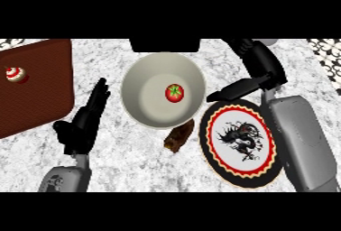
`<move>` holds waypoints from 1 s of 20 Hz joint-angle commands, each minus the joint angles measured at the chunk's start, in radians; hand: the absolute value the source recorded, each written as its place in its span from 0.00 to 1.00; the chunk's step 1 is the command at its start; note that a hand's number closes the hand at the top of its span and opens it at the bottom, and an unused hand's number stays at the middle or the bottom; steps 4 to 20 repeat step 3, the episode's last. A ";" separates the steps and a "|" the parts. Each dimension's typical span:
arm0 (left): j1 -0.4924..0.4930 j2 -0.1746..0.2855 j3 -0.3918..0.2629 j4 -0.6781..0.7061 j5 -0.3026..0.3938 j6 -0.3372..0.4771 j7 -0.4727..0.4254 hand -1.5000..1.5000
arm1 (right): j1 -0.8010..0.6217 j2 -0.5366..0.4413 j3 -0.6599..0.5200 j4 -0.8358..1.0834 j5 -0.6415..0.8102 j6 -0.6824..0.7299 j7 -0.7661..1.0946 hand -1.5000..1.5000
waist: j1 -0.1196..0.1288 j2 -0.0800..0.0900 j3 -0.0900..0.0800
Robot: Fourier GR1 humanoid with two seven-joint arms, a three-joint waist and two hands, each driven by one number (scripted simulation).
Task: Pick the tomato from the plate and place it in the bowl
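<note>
1. Red against the pale inside, the tomato (174, 93) is seen lying on the floor of the bowl (143, 76), touched by no hand; the patterned plate (240, 140) bears nothing.
2. The right hand (241, 87) is released, with its fingers stretched out just beside the bowl's right rim and over the plate's upper edge; nothing is grasped.
3. The placing is judged done, so only a clean withdrawal is called for. The right hand should be lifted before it is drawn back, so that the rim is not caught and the bowl is not dragged.
4. The path back should be kept clear of the plate and of the brown lump (178, 137) lying on the worktop (133, 167) between bowl and plate.
5. The left hand (85, 119) is at rest left of the bowl, fingers straight and holding nothing; it need not be moved.
</note>
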 commanded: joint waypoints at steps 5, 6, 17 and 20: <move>0.015 -0.014 -0.017 0.003 -0.021 0.002 -0.011 0.50 | 0.113 0.009 0.015 -0.084 0.017 0.042 -0.032 0.00 | 0.003 0.001 0.000; 0.015 -0.014 -0.017 0.003 -0.021 0.002 -0.011 0.50 | 0.113 0.009 0.015 -0.084 0.017 0.042 -0.032 0.00 | 0.003 0.001 0.000; 0.015 -0.014 -0.017 0.003 -0.021 0.002 -0.011 0.50 | 0.113 0.009 0.015 -0.084 0.017 0.042 -0.032 0.00 | 0.003 0.001 0.000; 0.015 -0.014 -0.017 0.003 -0.021 0.002 -0.011 0.50 | 0.113 0.009 0.015 -0.084 0.017 0.042 -0.032 0.00 | 0.003 0.001 0.000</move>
